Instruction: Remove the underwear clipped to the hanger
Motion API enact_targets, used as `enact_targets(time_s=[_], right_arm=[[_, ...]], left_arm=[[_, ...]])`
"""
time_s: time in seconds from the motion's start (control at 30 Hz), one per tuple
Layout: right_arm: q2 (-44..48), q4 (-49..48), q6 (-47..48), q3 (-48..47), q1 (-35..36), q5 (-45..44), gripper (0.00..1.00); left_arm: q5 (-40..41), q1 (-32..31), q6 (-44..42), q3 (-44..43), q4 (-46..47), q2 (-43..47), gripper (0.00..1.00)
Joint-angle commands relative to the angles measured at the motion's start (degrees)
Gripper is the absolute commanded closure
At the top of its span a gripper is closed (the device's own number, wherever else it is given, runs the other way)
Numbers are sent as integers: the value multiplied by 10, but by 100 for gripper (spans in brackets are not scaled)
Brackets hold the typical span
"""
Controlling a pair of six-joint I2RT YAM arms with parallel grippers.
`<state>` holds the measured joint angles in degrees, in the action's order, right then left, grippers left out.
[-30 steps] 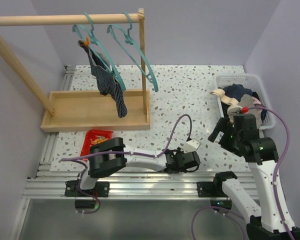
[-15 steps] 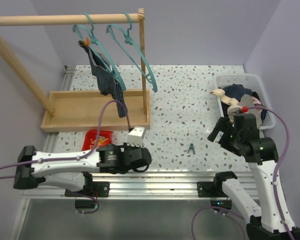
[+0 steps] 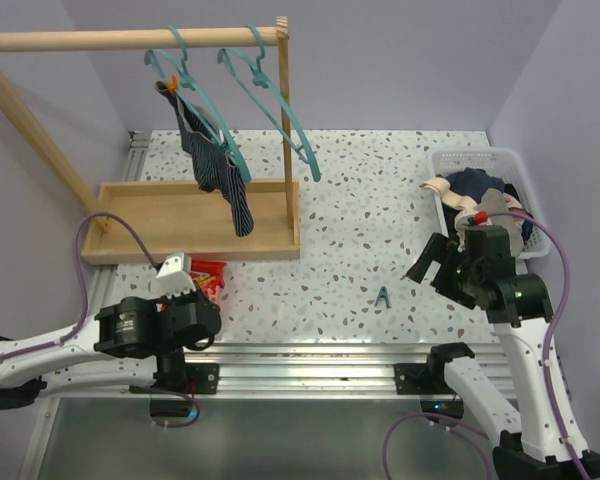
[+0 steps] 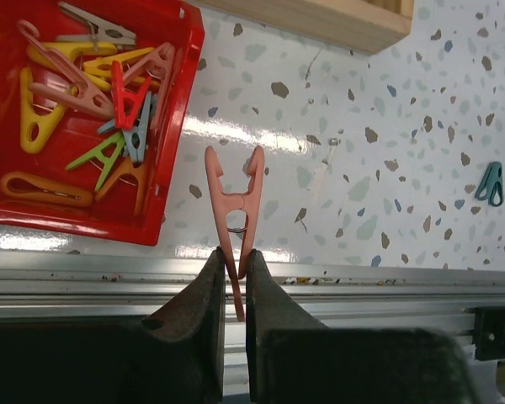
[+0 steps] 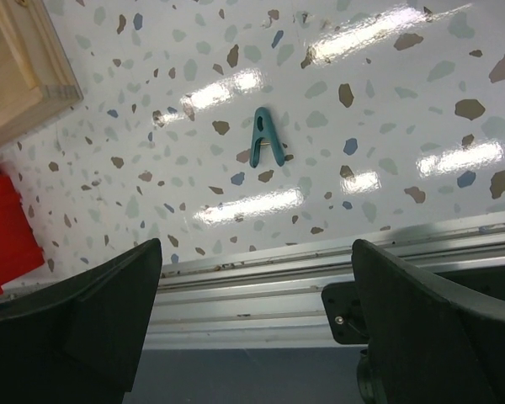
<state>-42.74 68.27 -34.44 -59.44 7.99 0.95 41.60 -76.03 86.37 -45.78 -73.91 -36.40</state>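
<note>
left pincer (image 4: 233,261) is clamped on a pink peg (image 4: 234,198), held by its tail with the prongs pointing away over the tabletop (image 4: 387,101). the red tray (image 4: 84,223) of pegs sits just beside it, ahead and to its left, so dropping the peg in looks like the step in hand. right pincer (image 5: 257,252) hangs wide open and empty above a teal peg (image 5: 267,149) lying loose on the tabletop.

now the prize: the navy striped underwear (image 3: 217,168) hangs from the left hanger (image 3: 195,110), pinned at its top corner by an orange peg (image 3: 168,88). it lies beyond and above the left pincer, a touch to the right. its long axis runs diagonally from that peg, down and right, over the wooden base (image 3: 160,215). left arm is clearly the nearer one. the grey-beige underwear (image 3: 448,188) looks to be in the basket (image 3: 480,155) already, close by the right arm.

room to move? the base's front wall stands between pincer and cloth, the rail (image 3: 100,40) caps things above, and the upright post stands just to the right of the cloth. open tabletop on the near side, so a rising approach from there seems cleanest.
</note>
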Motion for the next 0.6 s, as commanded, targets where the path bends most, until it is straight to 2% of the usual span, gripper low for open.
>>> enact_targets(time_s=[0.0, 0.17, 0.37, 0.53, 0.57], right_arm=[[-1, -23, 14, 6, 1, 27, 2], [-2, -36, 17, 15, 1, 46, 2], [-10, -50, 18, 21, 1, 62, 2], [-23, -63, 17, 25, 1, 72, 2], [-24, -67, 17, 24, 1, 73, 2]], left_arm=[[88, 11, 21, -24, -16, 15, 100], [150, 27, -6, -35, -15, 52, 90], [247, 27, -22, -48, -15, 117, 91], [277, 19, -27, -56, -15, 88, 90], [274, 19, -22, -52, -16, 71, 95]])
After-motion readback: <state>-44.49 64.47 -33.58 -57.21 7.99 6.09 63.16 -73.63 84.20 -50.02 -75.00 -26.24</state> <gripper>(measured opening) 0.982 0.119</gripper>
